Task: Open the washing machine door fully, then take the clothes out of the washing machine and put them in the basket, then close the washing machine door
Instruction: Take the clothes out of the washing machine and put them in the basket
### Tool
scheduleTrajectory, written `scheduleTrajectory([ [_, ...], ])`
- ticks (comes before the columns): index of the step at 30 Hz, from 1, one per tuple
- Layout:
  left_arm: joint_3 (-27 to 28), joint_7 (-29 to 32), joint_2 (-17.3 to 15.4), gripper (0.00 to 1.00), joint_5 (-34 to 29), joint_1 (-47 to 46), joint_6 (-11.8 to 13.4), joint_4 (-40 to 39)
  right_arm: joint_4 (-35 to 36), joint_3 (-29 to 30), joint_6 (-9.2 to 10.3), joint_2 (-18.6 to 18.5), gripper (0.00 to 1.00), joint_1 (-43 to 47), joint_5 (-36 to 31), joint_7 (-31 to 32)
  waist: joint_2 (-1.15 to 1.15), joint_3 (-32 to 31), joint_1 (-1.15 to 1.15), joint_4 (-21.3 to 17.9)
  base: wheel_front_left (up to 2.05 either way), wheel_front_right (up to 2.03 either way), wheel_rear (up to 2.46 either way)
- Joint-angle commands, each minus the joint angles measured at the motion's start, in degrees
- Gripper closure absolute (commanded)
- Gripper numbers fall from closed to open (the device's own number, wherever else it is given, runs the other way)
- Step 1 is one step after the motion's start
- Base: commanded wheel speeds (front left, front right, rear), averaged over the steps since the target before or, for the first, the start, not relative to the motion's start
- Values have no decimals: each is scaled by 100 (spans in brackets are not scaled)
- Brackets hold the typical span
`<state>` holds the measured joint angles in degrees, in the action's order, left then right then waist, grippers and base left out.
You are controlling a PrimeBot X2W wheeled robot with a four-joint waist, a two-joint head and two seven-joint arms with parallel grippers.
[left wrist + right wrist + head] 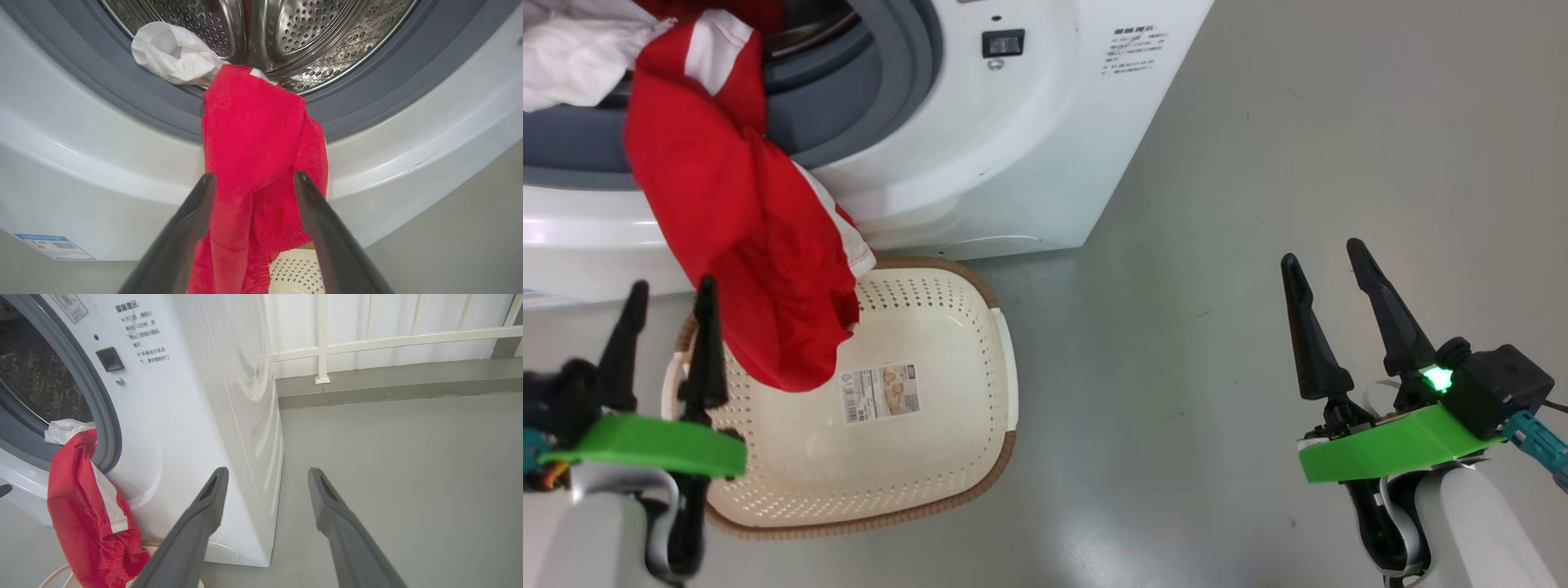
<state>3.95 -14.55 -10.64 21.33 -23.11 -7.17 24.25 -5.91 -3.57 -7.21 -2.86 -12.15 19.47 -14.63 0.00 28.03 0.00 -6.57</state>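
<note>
Head view: the washing machine (1013, 163) stands on a grey floor (1258, 163), its opening uncovered and ringed by a grey gasket (890, 73). A red garment (743, 245) with white panels hangs out of the opening, over the gasket and down the white front. Its lower end dangles above the far left part of the basket (980, 482). A white cloth (572, 57) lies on the gasket lip, touching the top of the garment.

The basket sits on the floor close against the machine's front; actual contact cannot be confirmed. A sticker (882, 394) shows on its base.

Left hand (673, 284): fingers spread wide, gripping nothing, positioned at the basket's left rim just beside the hanging garment. Left wrist view: the garment appears between the two fingers but beyond their tips, with the steel drum (310, 36) above it.

Right hand (1322, 251): fingers wide apart, empty, over bare floor well to the right of machine and basket.
</note>
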Motion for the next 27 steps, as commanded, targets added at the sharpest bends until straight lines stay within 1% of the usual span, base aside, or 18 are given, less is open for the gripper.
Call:
scheduleTrajectory([
  [1,110,-45,-263,0,63,-170,-32,101,150,-143,-28,-1,0,6,-48,-37,0,32,0,-18,0,0,0],
  [5,-72,-45,-478,0,178,-646,-32,746,160,-161,-28,-1,0,-32,-33,-37,0,111,0,-56,0,0,0],
  [9,-270,-45,-625,0,342,-1039,-32,1295,172,-173,-28,-1,0,-69,-12,-37,0,180,0,-105,0,0,0],
  [15,-584,-45,-780,0,574,-1422,-32,1755,195,-151,-28,-1,0,-95,-1,-37,0,256,0,-141,0,0,0],
  [24,-1016,-45,-940,0,1056,-1771,-32,2065,214,-129,-28,-1,0,-143,9,-37,0,317,0,-170,0,0,0],
  [25,-1064,-45,-957,7,1096,-1791,-32,2064,214,-130,-28,-1,0,-146,9,-37,0,320,0,-170,0,0,0],
  [26,-1112,-45,-967,39,1136,-1805,-32,2053,215,-130,-28,-1,0,-148,11,-37,0,320,0,-170,0,0,0],
  [27,-1167,-45,-971,53,1171,-1809,-32,2038,214,-128,-28,-1,0,-148,13,-37,0,317,0,-168,0,0,0],
])
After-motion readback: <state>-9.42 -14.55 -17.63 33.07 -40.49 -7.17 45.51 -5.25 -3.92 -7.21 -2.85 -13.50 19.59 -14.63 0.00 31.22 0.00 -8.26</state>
